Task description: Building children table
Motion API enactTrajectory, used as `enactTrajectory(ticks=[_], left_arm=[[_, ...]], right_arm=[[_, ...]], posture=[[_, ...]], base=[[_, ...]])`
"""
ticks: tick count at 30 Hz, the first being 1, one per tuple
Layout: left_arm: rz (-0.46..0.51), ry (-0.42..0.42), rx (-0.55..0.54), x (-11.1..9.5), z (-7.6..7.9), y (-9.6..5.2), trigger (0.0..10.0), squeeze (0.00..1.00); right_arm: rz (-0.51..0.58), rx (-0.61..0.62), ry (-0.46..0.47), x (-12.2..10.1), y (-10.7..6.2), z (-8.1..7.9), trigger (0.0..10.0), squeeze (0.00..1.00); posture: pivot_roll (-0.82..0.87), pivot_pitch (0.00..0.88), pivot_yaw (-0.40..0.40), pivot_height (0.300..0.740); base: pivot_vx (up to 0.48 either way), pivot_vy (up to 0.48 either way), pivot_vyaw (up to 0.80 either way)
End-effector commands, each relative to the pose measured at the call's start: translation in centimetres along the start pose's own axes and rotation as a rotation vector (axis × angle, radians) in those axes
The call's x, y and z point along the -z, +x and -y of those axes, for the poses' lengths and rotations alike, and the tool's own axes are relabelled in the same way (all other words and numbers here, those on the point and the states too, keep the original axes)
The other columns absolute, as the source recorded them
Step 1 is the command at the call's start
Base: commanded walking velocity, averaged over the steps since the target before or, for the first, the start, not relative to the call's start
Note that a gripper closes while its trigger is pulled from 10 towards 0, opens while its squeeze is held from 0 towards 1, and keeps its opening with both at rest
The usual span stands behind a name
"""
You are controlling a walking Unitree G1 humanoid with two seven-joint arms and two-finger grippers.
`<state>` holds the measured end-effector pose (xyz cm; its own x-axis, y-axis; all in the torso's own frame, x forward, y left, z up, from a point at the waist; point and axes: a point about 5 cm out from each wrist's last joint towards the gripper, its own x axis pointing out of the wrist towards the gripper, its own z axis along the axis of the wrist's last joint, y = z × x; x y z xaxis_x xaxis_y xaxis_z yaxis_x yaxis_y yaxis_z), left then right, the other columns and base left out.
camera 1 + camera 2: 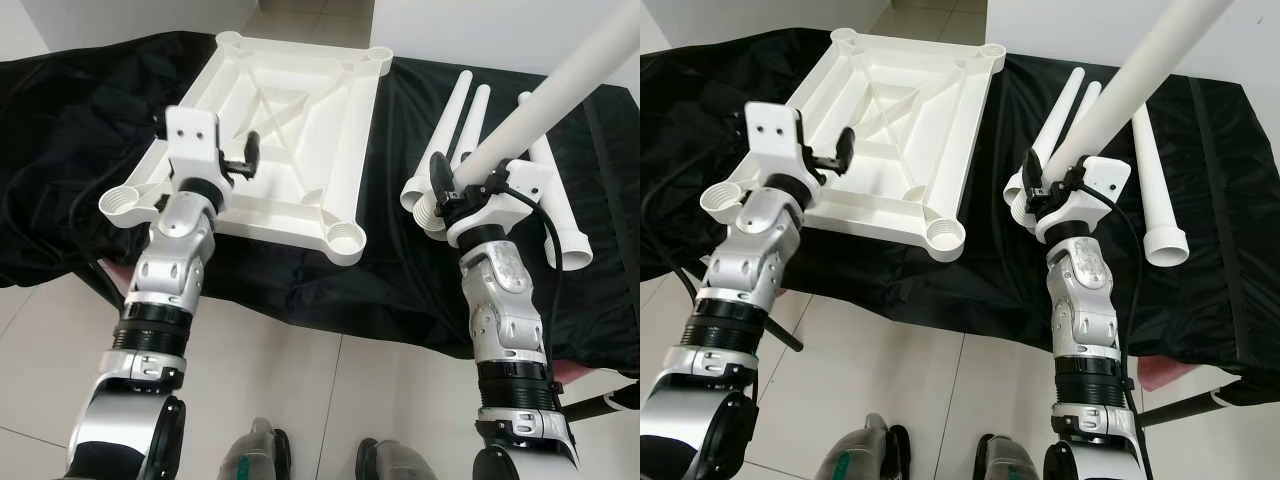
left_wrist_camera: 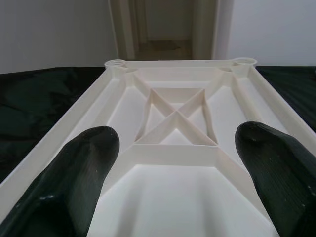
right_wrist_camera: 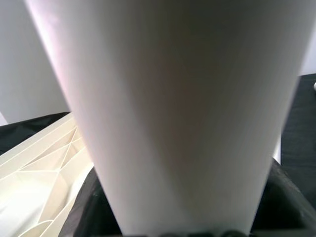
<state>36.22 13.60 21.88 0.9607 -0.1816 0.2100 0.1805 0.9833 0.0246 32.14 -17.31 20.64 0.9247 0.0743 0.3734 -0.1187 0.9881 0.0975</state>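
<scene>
An upside-down white plastic tabletop (image 1: 290, 130) lies on a black cloth, its ribbed underside facing up, with round leg sockets at the corners (image 1: 345, 240). My left gripper (image 1: 240, 165) hovers open over the tabletop's near left edge; in the left wrist view its two black fingers (image 2: 74, 187) frame the cross-shaped ribs with nothing between them. My right gripper (image 1: 450, 190) is shut on a white table leg (image 1: 560, 85), which tilts up and away to the right, above the cloth. The held leg (image 3: 173, 108) shows between the gripper's fingers in the right wrist view.
Three more white legs lie on the black cloth (image 1: 90, 130) to the right of the tabletop, two together (image 1: 452, 130) and one further right (image 1: 1155, 190). The cloth's near edge hangs over tiled floor. My feet (image 1: 260, 455) stand below.
</scene>
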Motion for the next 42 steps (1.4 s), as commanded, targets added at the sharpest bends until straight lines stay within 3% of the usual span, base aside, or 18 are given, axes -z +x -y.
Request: enactTrajectory(ticks=[1,5,8,12,16,17,24,31,35,42], left_arm=[[-0.006,0.001,-0.047,0.2,0.0,-0.4,10.0,0.00],[-0.001,0.000,-0.040,0.3,0.1,-0.6,10.0,0.00],[0.013,0.059,-0.028,0.2,0.2,-0.9,10.0,0.00],[0.027,0.026,-0.071,-0.3,0.0,-1.4,10.0,0.00],[0.049,0.052,-0.105,-0.6,-0.2,-1.8,10.0,0.00],[0.056,0.094,-0.119,-0.7,-0.3,-2.1,10.0,0.00],[0.039,0.095,-0.157,-0.4,-0.3,-3.3,10.0,0.00],[0.028,0.089,-0.169,-0.6,-0.4,-4.2,10.0,0.00],[0.030,0.102,-0.193,-0.7,-0.9,-4.9,10.0,0.00],[0.029,0.105,-0.214,-0.6,-1.4,-4.8,10.0,0.00]], right_arm=[[-0.002,-0.030,-0.024,-0.1,-0.2,-0.4,10.0,0.00],[-0.002,-0.034,-0.042,0.0,-0.3,-0.6,10.0,0.00],[-0.017,-0.045,-0.104,0.3,-0.7,-0.5,10.0,0.00],[-0.010,0.016,-0.123,0.1,-1.7,0.5,10.0,0.00],[-0.026,0.062,-0.157,0.1,-2.1,0.9,10.0,0.00],[-0.035,0.064,-0.174,0.2,-2.2,0.9,10.0,0.00],[-0.040,0.048,-0.225,-0.1,-1.8,-0.5,10.0,0.00],[0.010,-0.002,-0.229,-0.7,-1.5,-1.2,10.0,0.00],[0.033,-0.042,-0.171,-0.8,-1.7,-2.0,10.0,0.00],[0.035,-0.065,-0.157,-0.6,-1.5,-2.5,10.0,0.00]], posture=[[-0.03,0.092,0.047,0.740],[-0.03,0.093,0.043,0.740],[-0.05,0.094,0.044,0.740],[-0.06,0.092,0.053,0.740],[-0.06,0.093,0.055,0.740],[-0.06,0.093,0.055,0.740],[-0.04,0.089,0.038,0.740],[-0.04,0.085,0.036,0.740],[-0.02,0.069,0.017,0.740],[0.01,0.056,0.002,0.740]], base=[[0.000,0.000,0.00],[0.000,0.000,0.00],[0.000,0.000,0.00],[0.000,0.000,0.00],[0.000,0.000,0.00],[0.000,0.000,0.00],[0.000,0.000,0.00],[0.000,0.000,0.00],[0.000,0.000,0.00],[0.000,0.000,0.00]])
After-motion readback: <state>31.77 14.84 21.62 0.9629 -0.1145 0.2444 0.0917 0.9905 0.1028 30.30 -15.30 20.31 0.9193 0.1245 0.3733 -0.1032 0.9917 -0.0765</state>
